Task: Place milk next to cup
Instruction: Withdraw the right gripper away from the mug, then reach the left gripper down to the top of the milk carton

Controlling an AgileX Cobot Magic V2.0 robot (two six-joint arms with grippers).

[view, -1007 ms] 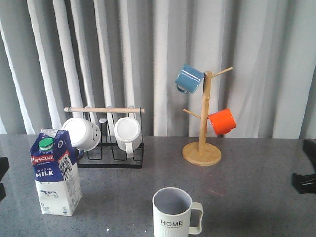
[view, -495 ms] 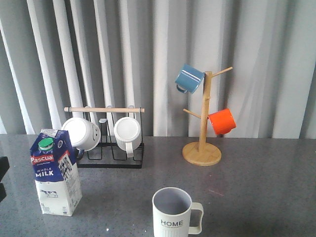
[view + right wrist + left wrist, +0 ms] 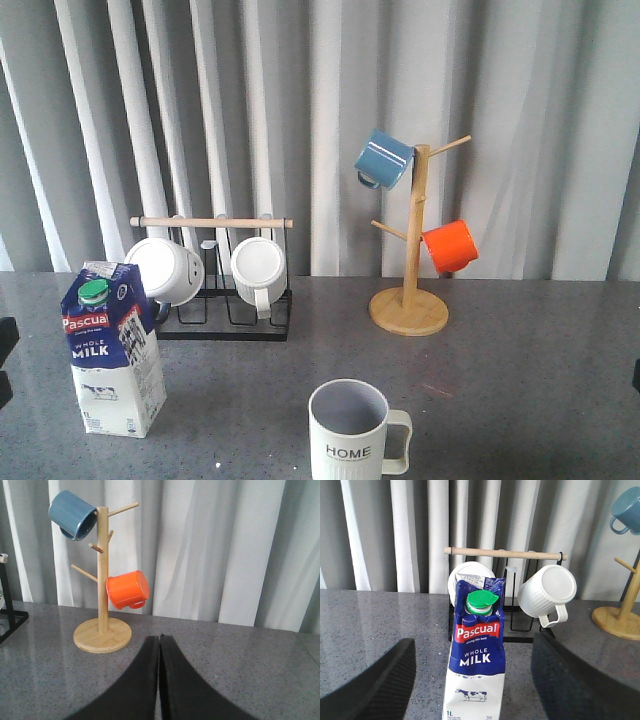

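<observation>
Nearest the robot, at the front edge of the grey table [image 3: 520, 380]: the cup [image 3: 350, 430], upright, handle turned to the right, "HOME" facing forward. Off to the left and well apart from it: the milk [image 3: 112, 350], standing upright, green cap on, untouched. In the left wrist view, left gripper [image 3: 472, 680] spread wide, one dark finger either side of the carton, framing it but not yet touching. In the right wrist view, right gripper [image 3: 160, 680] pressed together, holding nothing, pointed toward the wooden mug tree [image 3: 101, 580] with its blue and orange mugs. Farther back, behind the carton: a black rack [image 3: 225, 300] with two white mugs on their sides, then the curtain.

Judged step: the approach, carton lined up but not gripped. Next move calls for advancing until the fingers flank the carton body, closing on it below the sloped top, lifting clear, carrying right, and setting down just beside the cup without knocking it
</observation>
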